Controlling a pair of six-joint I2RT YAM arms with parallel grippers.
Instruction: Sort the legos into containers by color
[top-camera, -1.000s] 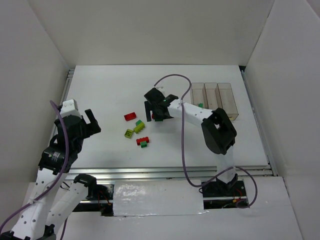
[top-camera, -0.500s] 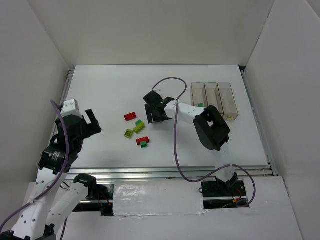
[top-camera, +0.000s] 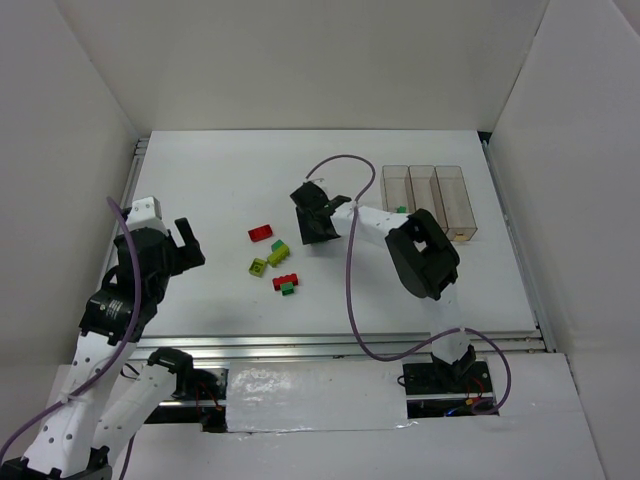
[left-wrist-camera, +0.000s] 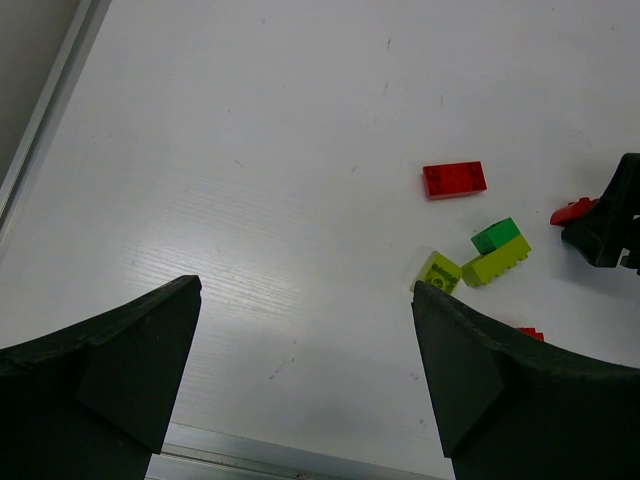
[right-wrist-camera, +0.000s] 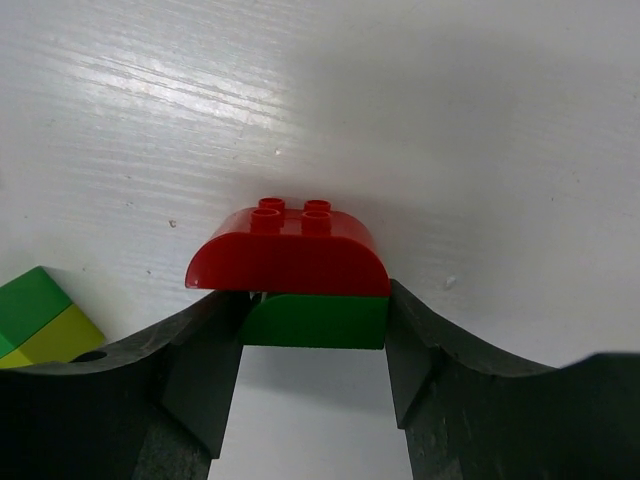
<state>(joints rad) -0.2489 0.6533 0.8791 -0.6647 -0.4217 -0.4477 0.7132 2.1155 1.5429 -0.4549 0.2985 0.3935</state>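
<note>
Right gripper (right-wrist-camera: 315, 305): fingers drawn in and clamped on both side faces of a green brick (right-wrist-camera: 315, 322); both pads touch it.
Held item: a red curved brick (right-wrist-camera: 287, 255) with four studs sits against the green brick, beyond the fingertips.
Position of right gripper (top-camera: 318, 224): low over the table (top-camera: 220, 170), mid-field, left of the bins (top-camera: 435, 200) and well apart from them.
Left gripper (left-wrist-camera: 305, 300): fingers spread wide, holding and touching nothing, above bare table at the left side.
Loose legos: flat red brick (top-camera: 261, 233); yellow-green bricks (top-camera: 279, 253) just beside it, one with a green piece against its side; a red-and-green pair (top-camera: 287, 283) nearer the arm bases.
Bins: three clear ones in a row at right; contents cannot be told.
</note>
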